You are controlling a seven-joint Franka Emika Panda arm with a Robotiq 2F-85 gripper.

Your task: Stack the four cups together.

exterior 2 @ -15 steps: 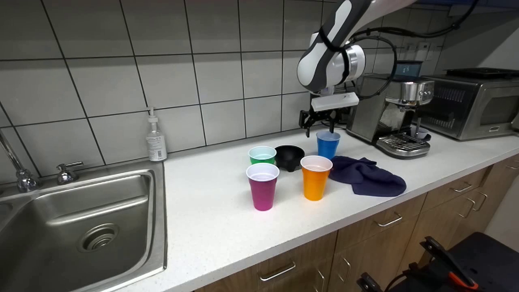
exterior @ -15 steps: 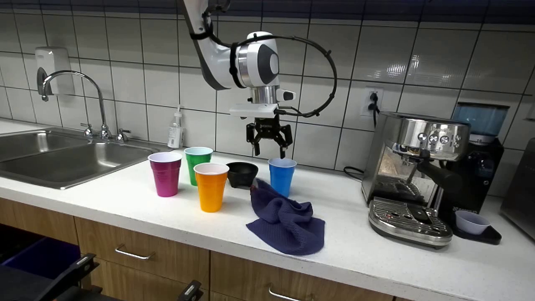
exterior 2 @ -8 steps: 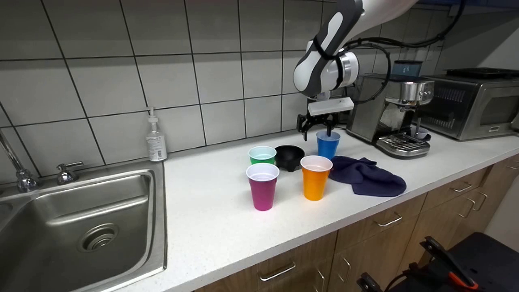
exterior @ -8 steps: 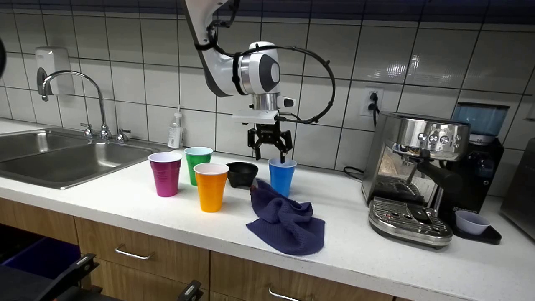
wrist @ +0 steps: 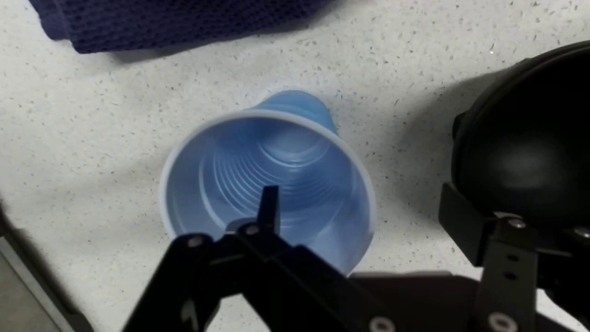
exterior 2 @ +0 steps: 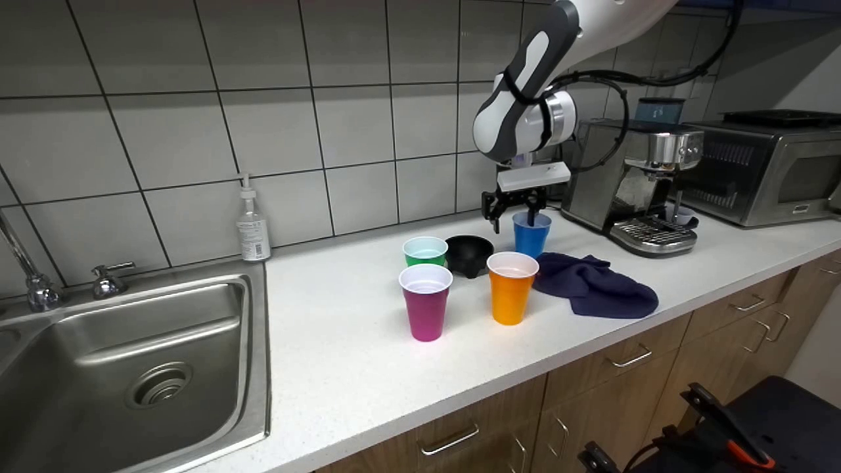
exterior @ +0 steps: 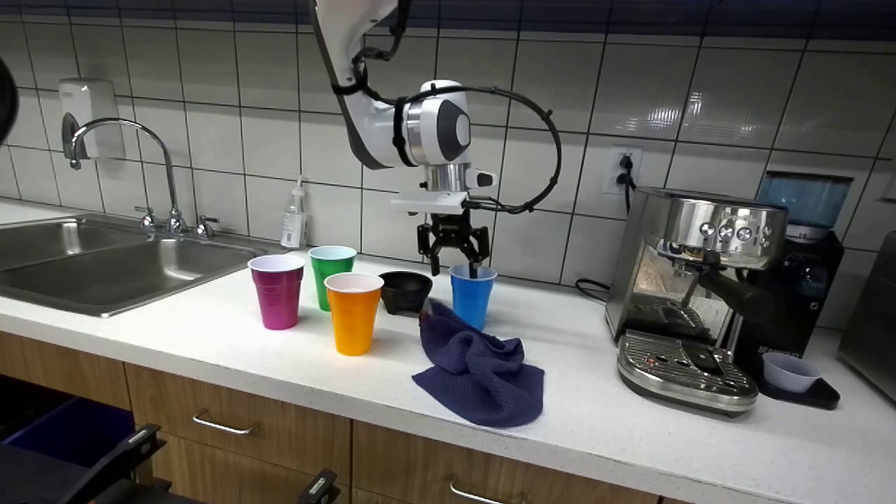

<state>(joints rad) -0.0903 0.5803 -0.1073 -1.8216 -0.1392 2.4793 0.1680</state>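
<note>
- Hanging above the pale counter [exterior: 595, 392]: robot arm [exterior: 441, 129].
- Gripper [exterior: 454, 273]: spread wide, grasping nothing.
- Black bowl [exterior: 407, 292]: just beside the blue cup [exterior: 473, 304].
- Purple cup [exterior: 279, 297], green cup [exterior: 325, 269], orange cup [exterior: 353, 318], blue cup: upright, unstacked.
- Outer finger [wrist: 461, 226]: overlapping the bowl in the wrist view; a low approach could knock the bowl's rim.
- Inner finger [wrist: 268, 205]: at the blue cup's mouth; uneven closure could tip it.

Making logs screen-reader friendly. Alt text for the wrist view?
Open tool at the blue cup, seen from above: one jaw over or inside its mouth, the other outside, partly hiding the bowl at right. A cloth lies on the counter at top left.
</note>
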